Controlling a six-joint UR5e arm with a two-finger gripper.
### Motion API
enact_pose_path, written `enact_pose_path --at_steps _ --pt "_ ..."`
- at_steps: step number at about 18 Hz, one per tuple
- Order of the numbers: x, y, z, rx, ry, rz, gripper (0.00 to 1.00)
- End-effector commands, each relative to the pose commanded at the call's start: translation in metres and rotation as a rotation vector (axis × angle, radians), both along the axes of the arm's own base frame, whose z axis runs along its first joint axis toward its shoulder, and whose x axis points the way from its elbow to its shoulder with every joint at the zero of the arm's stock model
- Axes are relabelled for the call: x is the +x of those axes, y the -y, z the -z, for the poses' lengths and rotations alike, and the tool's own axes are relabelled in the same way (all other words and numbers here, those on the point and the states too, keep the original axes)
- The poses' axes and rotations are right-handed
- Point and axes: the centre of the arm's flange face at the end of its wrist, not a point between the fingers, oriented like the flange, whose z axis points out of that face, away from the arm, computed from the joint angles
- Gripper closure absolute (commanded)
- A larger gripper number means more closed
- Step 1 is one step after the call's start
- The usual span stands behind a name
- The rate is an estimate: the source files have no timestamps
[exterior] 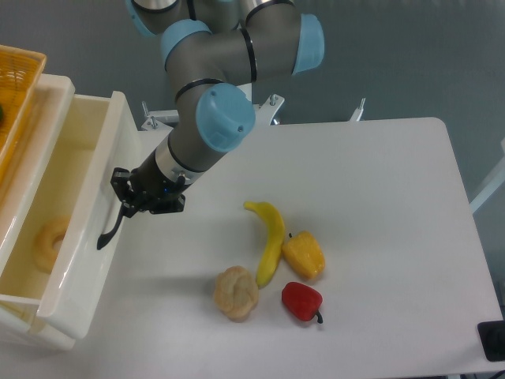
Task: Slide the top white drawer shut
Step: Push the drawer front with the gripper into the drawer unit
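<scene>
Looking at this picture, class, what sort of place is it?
Probably a robotics lab: a robot arm pushes a white drawer at a plain table holding toy-like food such as a banana.
</scene>
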Motion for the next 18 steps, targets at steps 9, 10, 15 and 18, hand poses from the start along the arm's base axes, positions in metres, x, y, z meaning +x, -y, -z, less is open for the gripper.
enact_pose_path --at_steps 9,10,15,18 --pt "0.016 -0.008 0.003 -0.006 0.006 0.023 0.97" --pt "0.019 -0.009 0.003 -0.007 0.007 0.028 0.97" --pt "0.033 -0.014 0.004 -0.015 0.011 0.04 0.97" --pt "0.043 -0.017 0.004 -0.018 0.012 0.053 0.97"
